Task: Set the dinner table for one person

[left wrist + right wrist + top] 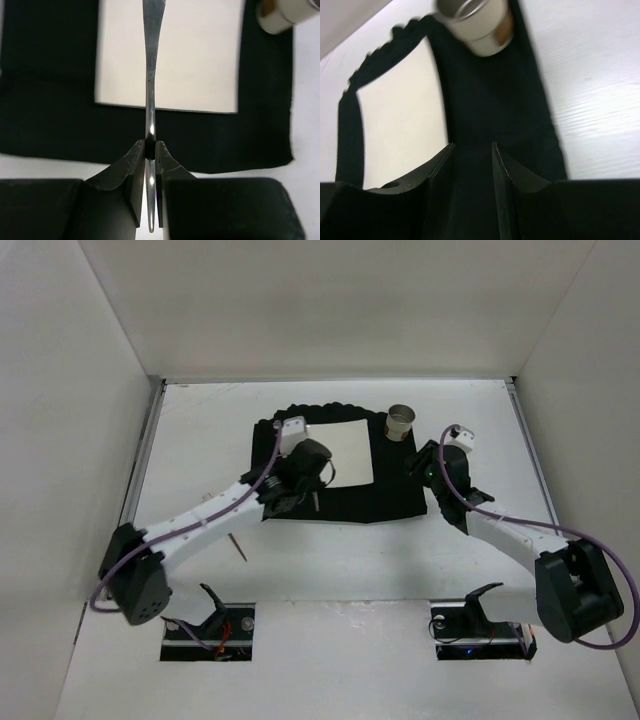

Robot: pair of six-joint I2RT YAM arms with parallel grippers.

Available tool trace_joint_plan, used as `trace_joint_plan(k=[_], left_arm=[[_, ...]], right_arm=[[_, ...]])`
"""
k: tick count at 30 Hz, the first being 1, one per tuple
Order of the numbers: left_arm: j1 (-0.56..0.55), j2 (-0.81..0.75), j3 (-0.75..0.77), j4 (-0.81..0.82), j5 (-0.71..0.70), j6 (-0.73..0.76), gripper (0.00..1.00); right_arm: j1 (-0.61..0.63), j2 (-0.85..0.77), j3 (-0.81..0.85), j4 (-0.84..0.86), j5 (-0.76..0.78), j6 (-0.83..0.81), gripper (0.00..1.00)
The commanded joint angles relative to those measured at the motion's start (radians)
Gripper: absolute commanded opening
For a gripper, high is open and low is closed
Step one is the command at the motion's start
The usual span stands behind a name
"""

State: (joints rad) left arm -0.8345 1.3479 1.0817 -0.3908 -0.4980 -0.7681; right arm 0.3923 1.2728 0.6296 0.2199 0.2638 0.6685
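My left gripper (303, 490) is shut on a thin silver utensil (150, 75), seen edge-on, and holds it over the near left part of the black cloth mat (390, 490). In the left wrist view the utensil runs from the fingertips (135, 155) up across the square white plate (200, 55). The plate (342, 452) lies on the mat, on the white dinner table (200, 440). A metal cup (402, 421) stands at the mat's far right corner. My right gripper (421, 462) is open and empty over the mat's right strip (490, 100), with the cup (475, 25) ahead.
A thin brown stick (237, 548) lies on the table to the near left of the mat. White walls enclose the table on the left, right and far sides. Bare table (590, 100) lies to the right of the mat.
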Motion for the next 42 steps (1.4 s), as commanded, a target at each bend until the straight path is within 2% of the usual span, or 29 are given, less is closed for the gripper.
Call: trace_joint_plan(k=[1,9,15,21,33,36,42], left_arm=[[-0.034,0.149,0.111,0.234,0.094,0.041,0.06],[-0.093,0.505,0.406,0.328,0.179,0.042,0.06],[-0.1,0.643,0.495,0.337,0.217,0.02,0.06],[-0.097,0.715,0.521,0.346,0.233,-0.01,0.06],[-0.079,0.83,0.567,0.359,0.253,-0.068,0.07],[-0.077,0.841,0.566,0.351,0.25,-0.082,0.09],[-0.074,0.83,0.531,0.354,0.234,-0.108,0.2]], right_arm=[[-0.04,-0.039,-0.025,0.033,0.078,0.052,0.41],[-0.062,-0.001,-0.031,0.045,0.049,0.086,0.41],[-0.077,-0.041,-0.059,0.062,0.055,0.1,0.41],[-0.111,-0.092,-0.087,0.068,0.054,0.121,0.41],[-0.109,-0.072,-0.088,0.096,0.025,0.121,0.42],[-0.111,-0.07,-0.088,0.096,0.023,0.123,0.42],[-0.115,-0.081,-0.093,0.096,0.023,0.125,0.42]])
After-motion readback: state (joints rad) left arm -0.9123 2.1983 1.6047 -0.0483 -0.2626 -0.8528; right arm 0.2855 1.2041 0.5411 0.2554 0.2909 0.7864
